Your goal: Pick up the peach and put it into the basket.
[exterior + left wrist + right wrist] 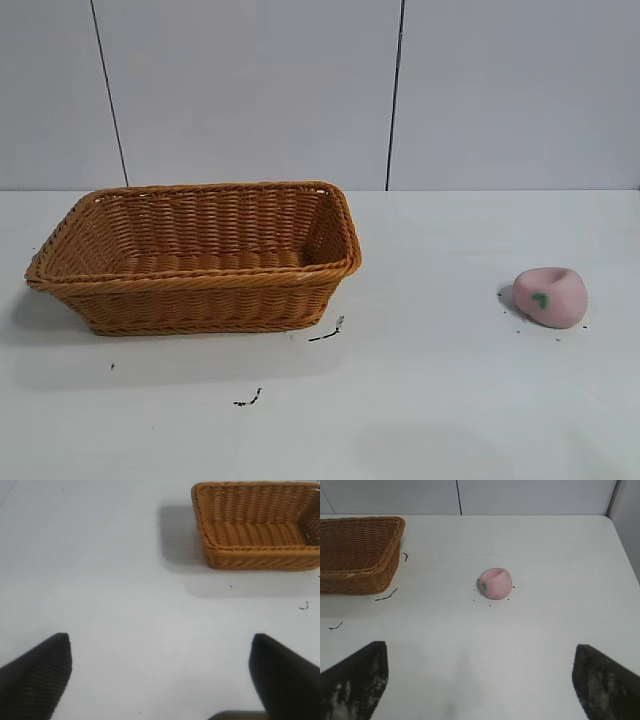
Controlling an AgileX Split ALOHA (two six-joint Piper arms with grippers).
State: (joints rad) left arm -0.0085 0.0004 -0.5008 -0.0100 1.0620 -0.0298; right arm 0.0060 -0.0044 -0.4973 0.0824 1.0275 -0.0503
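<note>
Judging from the layout, nothing of the task is done yet. The peach (550, 296) is seen lying on the table (450, 400), well apart from the basket (200, 258) and on the right arm's side; it is tipped so that the dimpled top faces up and back, with the green leaf mark toward the exterior camera. The basket is seen to be empty, upright, on the left arm's side.

The right gripper (480, 680) is held spread wide above the table, short of the peach, with nothing between its fingers. The left gripper (160, 675) is likewise spread, over bare table near the basket, and appears parked.

Still to be done: approach, grasp, lift, carry across, release into the basket.

A few small dark specks and squiggles (328, 332) are noted on the table beside the basket and around the peach. No obstacle is seen between peach and basket; only the flared rim must be cleared.
</note>
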